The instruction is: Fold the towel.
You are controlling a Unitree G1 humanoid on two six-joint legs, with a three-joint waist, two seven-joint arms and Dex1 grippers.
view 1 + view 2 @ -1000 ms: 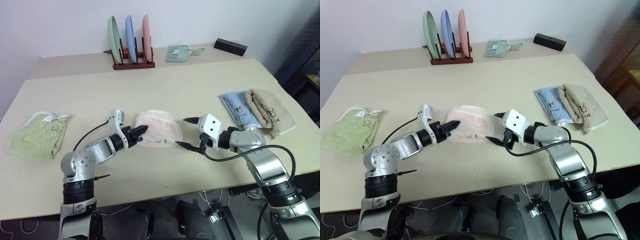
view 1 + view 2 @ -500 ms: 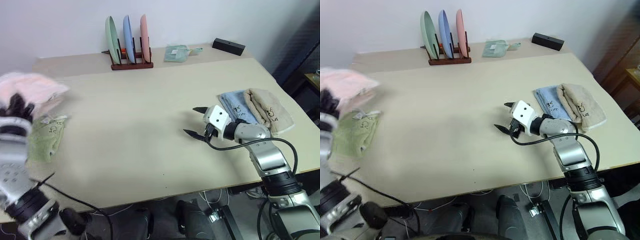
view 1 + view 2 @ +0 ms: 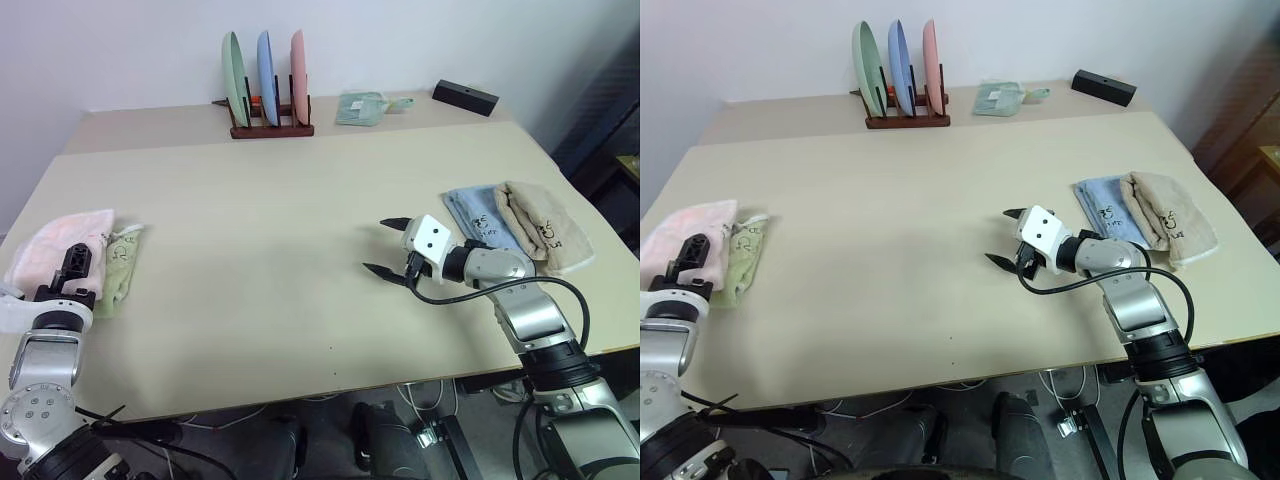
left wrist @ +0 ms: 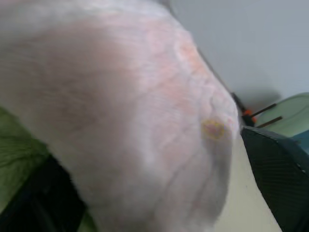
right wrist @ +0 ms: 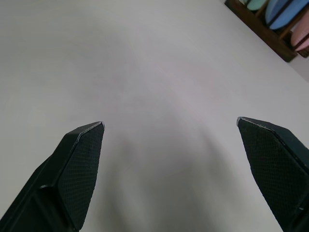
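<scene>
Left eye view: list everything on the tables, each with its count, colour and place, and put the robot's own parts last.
pink towel: one, pale pink, folded, near table's left edge, lying partly over the green towel.
green towel: one, light green, left edge, beside and under the pink one.
blue towel: one, light blue, folded, right side.
beige towel: one, beige, folded, touching the blue towel's right side.
plate rack: one, dark wood, back table, holding three upright plates: green, blue, pink.
small cloth: one, pale green, back table, right of the rack.
black box: one, back right.
left gripper: black fingers, at the pink towel.
right gripper: black fingers open, over bare table, holding nothing.
</scene>
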